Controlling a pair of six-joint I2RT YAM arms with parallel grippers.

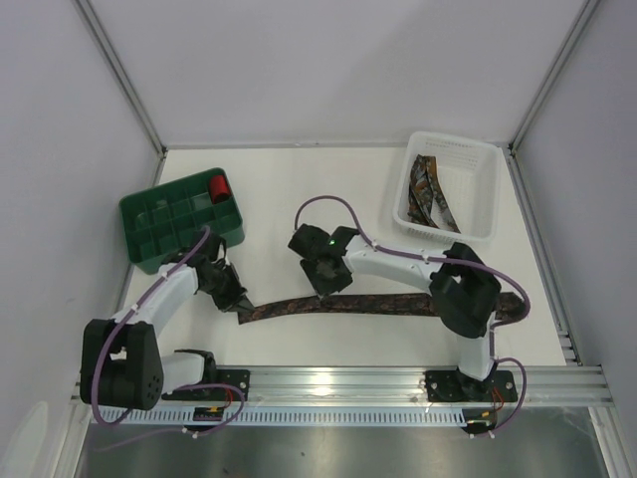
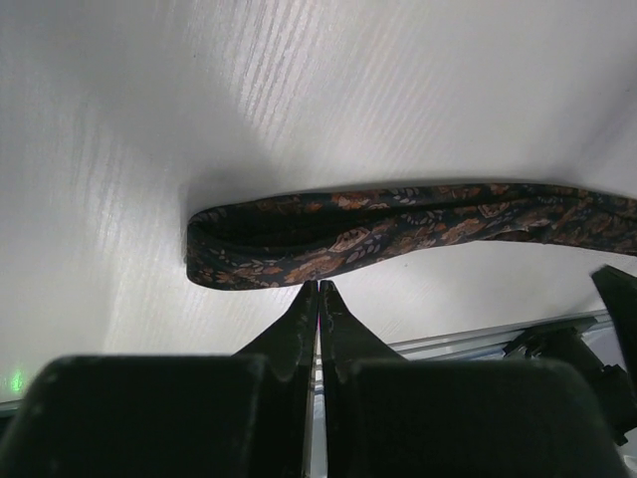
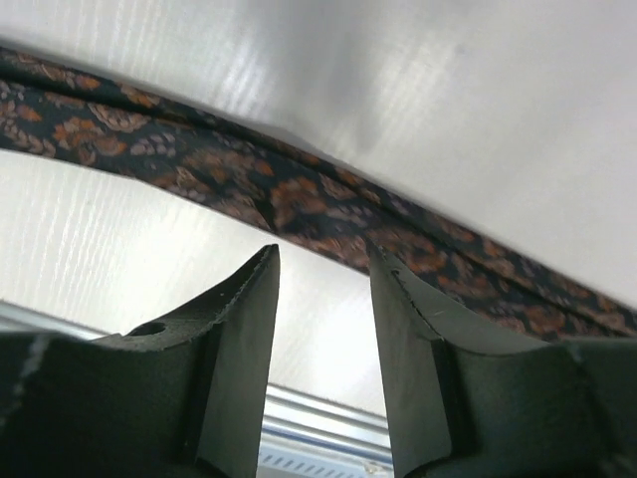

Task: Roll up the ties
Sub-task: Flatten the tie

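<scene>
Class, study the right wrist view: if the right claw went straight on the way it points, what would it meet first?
The patterned tie lying across the table: it crosses just beyond the tips of the open right claw. How near it is cannot be judged from this view.

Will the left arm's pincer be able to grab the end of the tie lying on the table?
Probably yes. The left pincer sits right at the folded end of the tie with nothing between them, but it is shut, so it must open first.
</scene>
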